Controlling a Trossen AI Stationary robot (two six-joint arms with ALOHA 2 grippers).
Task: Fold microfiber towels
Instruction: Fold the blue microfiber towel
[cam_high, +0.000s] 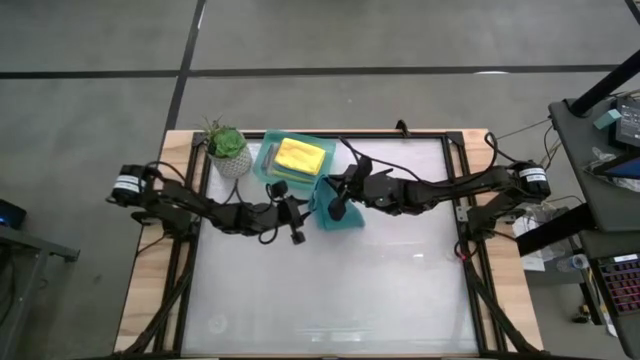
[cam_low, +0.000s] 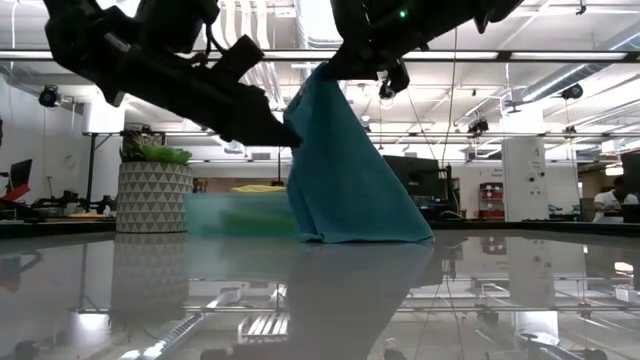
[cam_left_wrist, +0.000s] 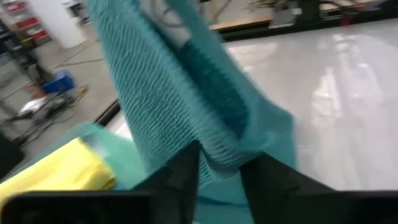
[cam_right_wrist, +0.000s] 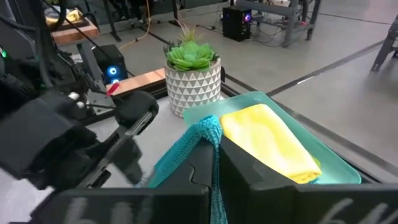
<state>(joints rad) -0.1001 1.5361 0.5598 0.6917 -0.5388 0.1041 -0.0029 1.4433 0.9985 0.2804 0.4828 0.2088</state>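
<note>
Pinching one corner of a teal microfiber towel (cam_low: 345, 170), the right gripper (cam_right_wrist: 214, 134) is holding it up shut-fingered, while the left gripper (cam_left_wrist: 221, 171) is closing its fingers around a ribbed fold lower down. The cloth's hem is trailing on the glossy white table (cam_high: 380, 290). Just behind, a yellow towel (cam_high: 298, 155) is lying in the translucent mint tray (cam_high: 262, 165), beside a potted succulent (cam_high: 226, 145).
</note>
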